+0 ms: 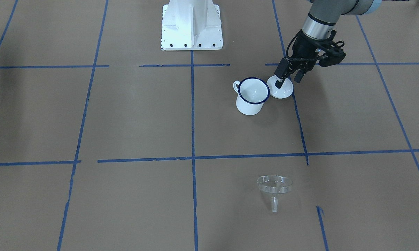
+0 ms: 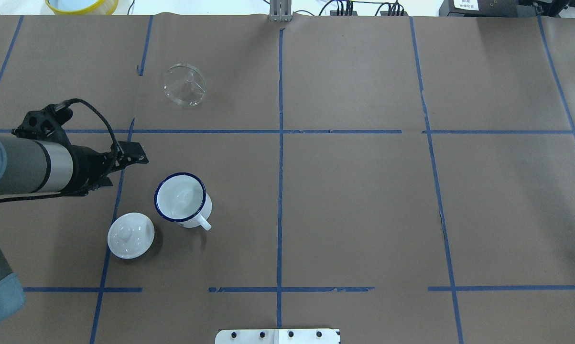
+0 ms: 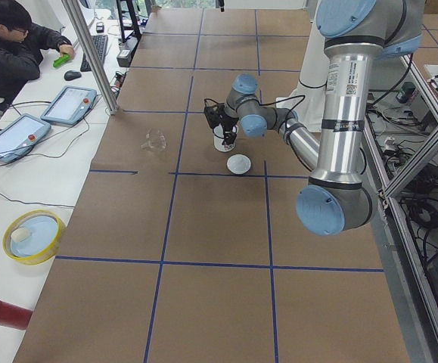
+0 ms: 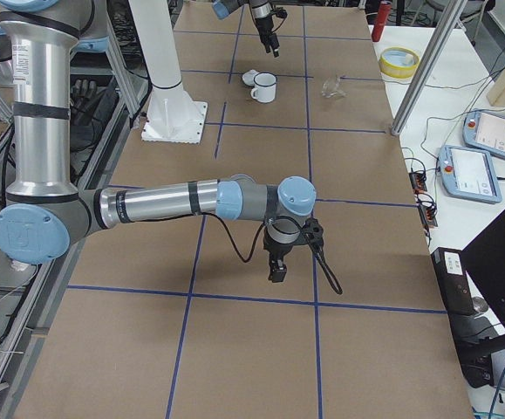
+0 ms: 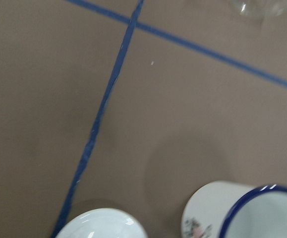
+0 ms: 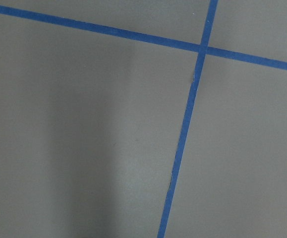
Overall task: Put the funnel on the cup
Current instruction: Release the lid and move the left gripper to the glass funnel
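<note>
One small flower print [image 5: 197,230] marks the cup [image 5: 208,206] — left hand [image 1: 288,82] nearby, fingers [image 1: 280,78] spread, empty.

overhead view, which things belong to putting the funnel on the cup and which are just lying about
For the job: funnel, cup, left gripper.
Lying about: white lid beside the cup, yellow dish beyond the far edge.

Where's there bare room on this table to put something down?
Everything right of the centre tape line in the overhead view is bare, as is the stretch between funnel and cup. Crowded: cup, white lid and the left fingers together.
</note>
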`<state>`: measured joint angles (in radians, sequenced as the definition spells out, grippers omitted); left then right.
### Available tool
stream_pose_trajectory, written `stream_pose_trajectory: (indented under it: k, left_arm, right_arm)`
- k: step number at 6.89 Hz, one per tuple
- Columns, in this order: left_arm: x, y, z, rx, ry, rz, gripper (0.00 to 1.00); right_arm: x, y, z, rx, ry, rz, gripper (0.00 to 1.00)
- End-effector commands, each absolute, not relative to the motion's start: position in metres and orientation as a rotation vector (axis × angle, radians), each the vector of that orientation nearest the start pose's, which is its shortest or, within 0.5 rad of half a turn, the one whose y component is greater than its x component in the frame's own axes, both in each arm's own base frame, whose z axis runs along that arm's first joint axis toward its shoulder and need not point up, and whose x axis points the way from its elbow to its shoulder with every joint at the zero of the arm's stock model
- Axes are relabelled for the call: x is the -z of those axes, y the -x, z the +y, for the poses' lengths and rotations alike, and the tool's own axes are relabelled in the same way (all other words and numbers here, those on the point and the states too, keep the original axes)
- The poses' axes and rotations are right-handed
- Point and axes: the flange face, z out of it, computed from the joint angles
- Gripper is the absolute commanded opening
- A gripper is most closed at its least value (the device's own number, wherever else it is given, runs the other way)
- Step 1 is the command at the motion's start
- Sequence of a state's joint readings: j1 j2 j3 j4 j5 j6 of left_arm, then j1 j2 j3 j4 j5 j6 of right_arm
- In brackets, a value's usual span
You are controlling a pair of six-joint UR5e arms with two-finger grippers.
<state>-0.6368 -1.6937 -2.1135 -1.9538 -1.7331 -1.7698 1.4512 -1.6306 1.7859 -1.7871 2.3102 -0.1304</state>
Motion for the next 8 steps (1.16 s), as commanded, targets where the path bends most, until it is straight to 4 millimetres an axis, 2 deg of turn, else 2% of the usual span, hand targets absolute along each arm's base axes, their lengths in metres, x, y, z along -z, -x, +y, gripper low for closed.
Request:
stream_pose_trajectory:
  k: [1, 2, 3, 5, 6, 8]
  left_arm:
    - [-0.247, -0.350, -0.444, 1.022, -0.082, 1.200, 1.00]
    - [-0.247, -0.372, -0.490, 1.183, -0.055, 1.185, 1.00]
    - [-0.269, -0.405, -0.530, 1.292, -0.016, 1.112, 1.00]
    - [-0.304, -0.433, -0.574, 1.433, -0.076, 1.182, 1.00]
    - [-0.314, -0.447, -0.598, 1.469, -0.107, 1.212, 1.00]
    - [-0.321, -0.448, -0.621, 1.500, -0.132, 1.218, 1.00]
  right_arm:
    - [-0.606, -0.011, -0.462, 0.216, 0.055, -0.741, 1.00]
    - [-0.605, -0.011, -0.462, 0.216, 0.055, -0.741, 1.00]
    - [-0.605, -0.011, -0.462, 0.216, 0.053, -0.741, 1.00]
    - [-0.605, -0.011, -0.462, 0.216, 0.053, -0.741, 1.00]
    - [-0.605, -0.011, -0.462, 0.216, 0.053, -0.741, 1.00]
    - [-0.605, -0.011, -0.462, 0.216, 0.053, -0.741, 1.00]
